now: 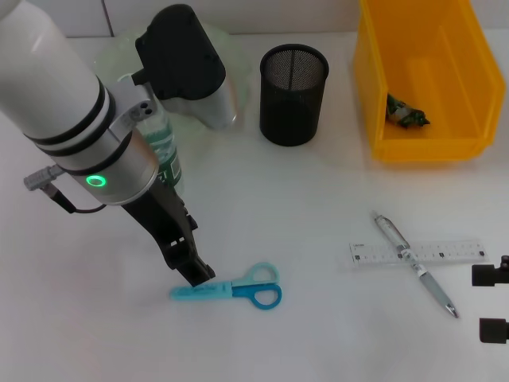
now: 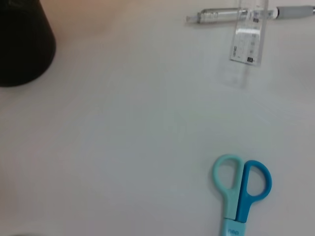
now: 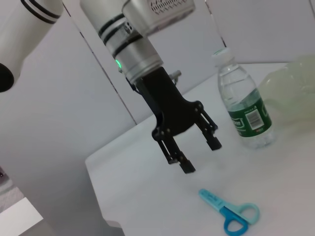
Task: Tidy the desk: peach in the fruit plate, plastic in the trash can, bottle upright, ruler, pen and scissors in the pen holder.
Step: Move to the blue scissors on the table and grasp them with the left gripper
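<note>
Head view shows the right gripper [image 1: 493,302] nearest, at the worktop's [image 1: 318,334] near right edge; whether its jaws are spread cannot be told. Just beyond lie the pen [image 1: 415,264] crossed over the ruler [image 1: 417,253]. Left of them, the left gripper [image 1: 193,269] hangs with jaws spread above the blade end of the scissors [image 1: 231,290]. Farther back the bottle [image 1: 165,151] stands upright, then the pen holder [image 1: 293,94] and yellow bin [image 1: 429,79].

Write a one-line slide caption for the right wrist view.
Left hand hangs open above the blue scissors, water bottle upright beside it.
</note>
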Robot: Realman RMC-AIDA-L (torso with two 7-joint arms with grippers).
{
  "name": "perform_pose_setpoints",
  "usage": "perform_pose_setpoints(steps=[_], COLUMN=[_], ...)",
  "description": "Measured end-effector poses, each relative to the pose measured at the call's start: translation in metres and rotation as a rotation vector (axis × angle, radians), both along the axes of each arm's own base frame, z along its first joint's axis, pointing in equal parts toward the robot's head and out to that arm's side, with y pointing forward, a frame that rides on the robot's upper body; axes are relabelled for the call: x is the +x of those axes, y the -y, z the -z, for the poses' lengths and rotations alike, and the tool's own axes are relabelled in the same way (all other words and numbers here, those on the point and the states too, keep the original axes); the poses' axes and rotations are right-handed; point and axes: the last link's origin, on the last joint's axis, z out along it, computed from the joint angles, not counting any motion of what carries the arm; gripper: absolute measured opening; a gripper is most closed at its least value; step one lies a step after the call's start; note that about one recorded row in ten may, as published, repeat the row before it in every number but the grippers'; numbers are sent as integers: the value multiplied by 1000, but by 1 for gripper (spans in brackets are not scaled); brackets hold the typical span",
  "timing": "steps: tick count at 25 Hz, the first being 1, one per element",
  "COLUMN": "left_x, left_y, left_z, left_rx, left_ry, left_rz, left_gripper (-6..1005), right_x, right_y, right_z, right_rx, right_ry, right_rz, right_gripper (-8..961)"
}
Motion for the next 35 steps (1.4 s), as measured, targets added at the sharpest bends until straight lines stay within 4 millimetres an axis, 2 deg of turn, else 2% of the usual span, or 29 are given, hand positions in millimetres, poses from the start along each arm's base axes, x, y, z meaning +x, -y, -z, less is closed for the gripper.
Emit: perform_pose_setpoints(steps=[11, 17, 35], left_x=[-16, -16, -21], left_y=[17, 25, 29], left_z=[23, 38, 46], left_rx=[-66, -66, -28], left_ry=[-12, -26, -9], left_rz=[78, 139, 156], left_gripper=[767, 766, 765], right_x=[0, 0, 2], right_y=[-1, -5, -12], right_z=[4, 7, 9], right_rx=[10, 22, 46], right_ry=[-13, -32, -22], right_rz=[-18, -47, -39], right_gripper=[839, 839, 839])
